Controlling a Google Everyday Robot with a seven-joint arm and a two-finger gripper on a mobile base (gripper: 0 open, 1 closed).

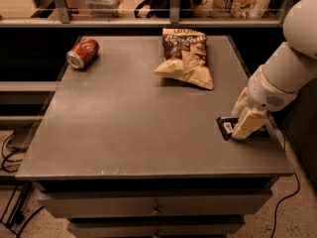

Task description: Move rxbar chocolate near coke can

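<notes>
The rxbar chocolate (226, 128) is a small flat black bar with a white patch. It lies on the grey table (129, 118) near its right edge, partly hidden under my gripper. My gripper (243, 128) reaches down from the right and rests over the bar's right part. The coke can (82, 52) is red with white script. It lies on its side at the table's far left corner, far from the bar and the gripper.
A tan-and-brown chip bag (185, 58) lies at the back middle of the table, between the can and the bar. A shelf rail with boxes (148, 9) runs behind the table. Drawers are under the tabletop, and cables lie on the floor at left and right.
</notes>
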